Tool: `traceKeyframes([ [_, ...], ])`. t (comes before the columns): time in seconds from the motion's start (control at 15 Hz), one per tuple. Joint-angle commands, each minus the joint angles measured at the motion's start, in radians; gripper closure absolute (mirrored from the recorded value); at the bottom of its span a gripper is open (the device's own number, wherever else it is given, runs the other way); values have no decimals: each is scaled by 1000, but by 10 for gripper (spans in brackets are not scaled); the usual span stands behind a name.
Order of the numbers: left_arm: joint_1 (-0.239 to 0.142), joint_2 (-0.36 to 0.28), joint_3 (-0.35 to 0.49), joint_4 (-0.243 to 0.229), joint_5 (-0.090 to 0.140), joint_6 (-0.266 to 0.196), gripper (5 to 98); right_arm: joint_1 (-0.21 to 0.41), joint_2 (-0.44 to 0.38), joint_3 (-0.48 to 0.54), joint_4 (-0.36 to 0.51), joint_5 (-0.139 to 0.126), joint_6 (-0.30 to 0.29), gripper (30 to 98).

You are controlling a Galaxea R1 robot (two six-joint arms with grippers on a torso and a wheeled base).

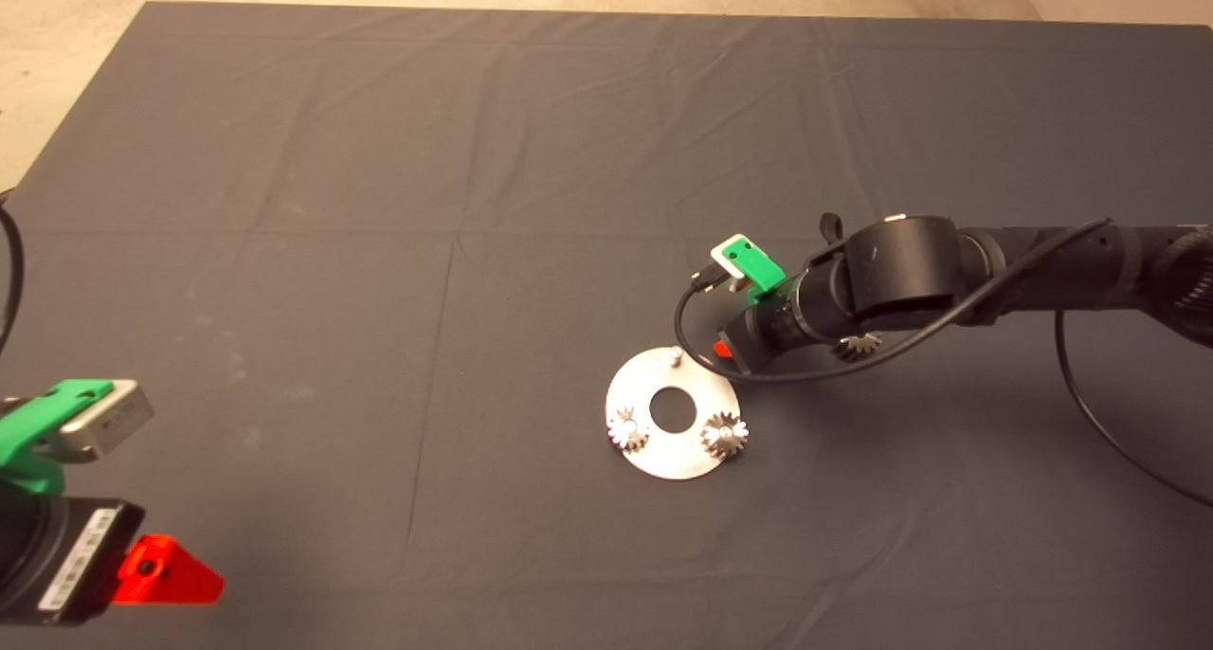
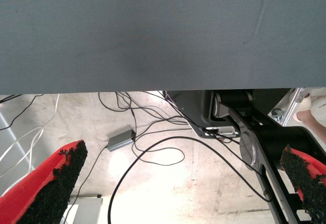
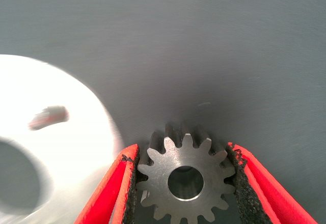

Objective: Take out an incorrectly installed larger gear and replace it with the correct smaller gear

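My right gripper (image 3: 183, 155) is shut on the smaller gear (image 3: 186, 180), dark grey steel with a round centre hole, held flat between both pads just above the mat. Beside it lies the round silver plate (image 3: 56, 147) with its bare peg (image 3: 48, 117). From above, the right gripper (image 1: 725, 350) hovers at the plate's (image 1: 644, 385) far right rim, close to the empty peg (image 1: 675, 353); the held gear is hidden there. The larger gear (image 1: 858, 345) lies on the mat under the right arm, partly covered.
Two shiny-faced gears (image 1: 627, 429) (image 1: 725, 434) sit on pegs at the plate's near side, around its centre hole. My left gripper (image 1: 166, 571) waits open at the lower left. Its wrist view shows the mat's edge, floor cables (image 2: 153, 152) and a person's foot (image 2: 311, 113).
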Motion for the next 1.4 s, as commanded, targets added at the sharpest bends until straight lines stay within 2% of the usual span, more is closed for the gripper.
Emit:
traceKeyframes([
  [0.0, -13, -5, 16, -23, 133, 6, 54, 119, 4, 23, -7, -2, 11, 863],
  [0.2, -13, -6, 16, -23, 133, 5, 54, 157, 5, 26, 37, -2, 31, 863],
  [0.4, -13, -6, 16, -23, 133, 5, 54, 158, 49, 24, 75, 0, 31, 863],
  [0.87, -13, -6, 16, -23, 133, 5, 54, 137, 136, -9, 81, -2, 31, 864],
  [1.33, -13, -8, 16, -23, 133, 5, 54, 98, 148, -9, 80, -3, 26, 864],
])
